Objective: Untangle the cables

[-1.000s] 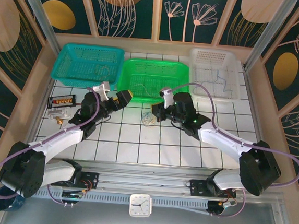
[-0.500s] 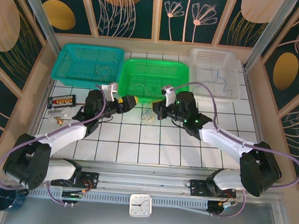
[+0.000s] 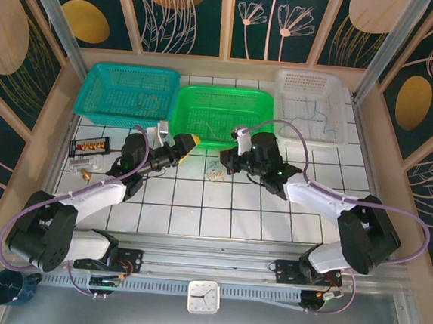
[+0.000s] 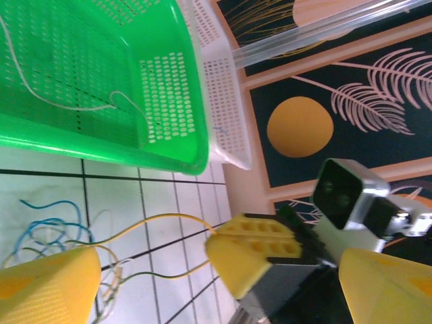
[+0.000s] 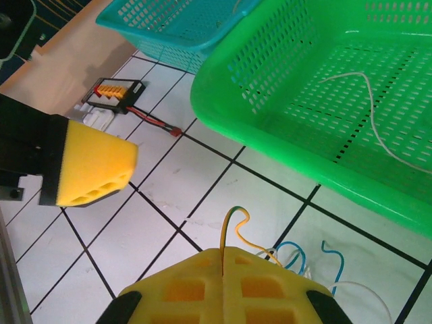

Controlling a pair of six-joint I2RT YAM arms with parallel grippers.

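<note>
The cables [image 3: 214,169] are a small loose clump of blue, yellowish and pale wires on the white tiles, between my two grippers. My right gripper [image 3: 228,161] is shut on a yellow-green wire [image 5: 233,221], which loops up out of the closed yellow pads [image 5: 223,287]. Blue strands [image 5: 291,252] lie just beyond the pads. My left gripper [image 3: 185,144] is open, left of the clump. Its yellow fingers [image 4: 47,287] straddle the wires [image 4: 47,233] with nothing gripped. The yellow-green wire [image 4: 158,219] runs to the right gripper's pads [image 4: 253,253].
A green basket [image 3: 187,103] holding a white wire [image 5: 368,101] stands behind the clump. A teal basket [image 3: 128,93] is to its left and a white basket [image 3: 341,105] with thin wires to its right. A black connector block [image 3: 89,147] lies at the left.
My left gripper has moved right, closer to the clump, still open. The right gripper stays shut on its wire in about the same place.
</note>
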